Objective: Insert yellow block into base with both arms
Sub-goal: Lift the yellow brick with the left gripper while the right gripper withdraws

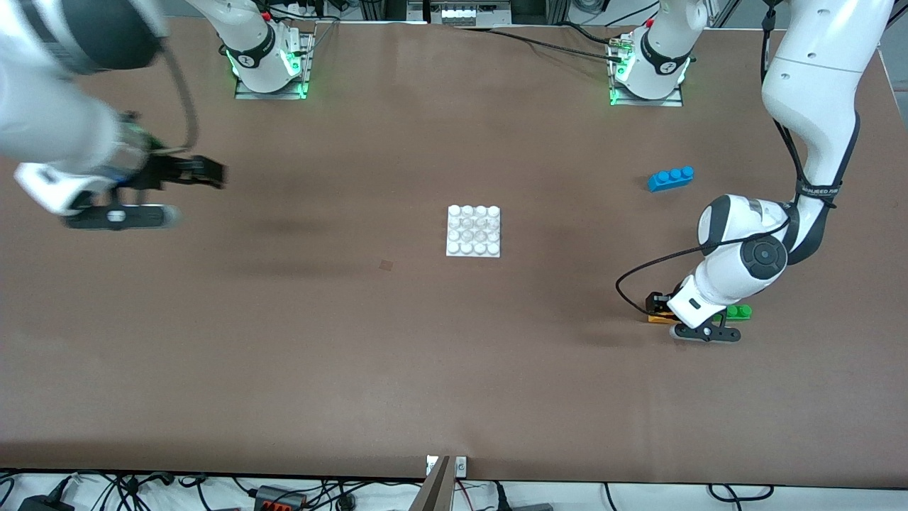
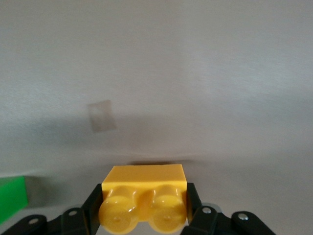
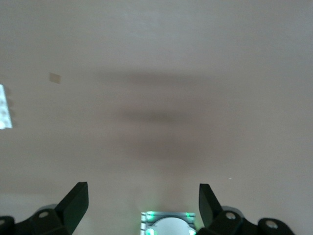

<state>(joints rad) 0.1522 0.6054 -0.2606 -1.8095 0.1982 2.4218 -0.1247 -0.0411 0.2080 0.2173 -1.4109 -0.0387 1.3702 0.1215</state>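
Observation:
My left gripper (image 1: 660, 306) is down at the table near the left arm's end, shut on the yellow block (image 1: 662, 319). In the left wrist view the yellow block (image 2: 144, 196) sits between the two black fingers (image 2: 94, 201), its two studs facing the camera. The white base (image 1: 474, 231) lies flat at the table's middle, well apart from the block. My right gripper (image 1: 211, 172) is open and empty, up in the air over the right arm's end of the table. In the right wrist view my right gripper (image 3: 142, 201) has its jaws wide apart, and an edge of the base (image 3: 4, 113) shows.
A green brick (image 1: 738, 311) lies right beside the left gripper, also in the left wrist view (image 2: 11, 198). A blue brick (image 1: 670, 178) lies farther from the front camera. A small pale patch (image 1: 385, 265) marks the table near the base.

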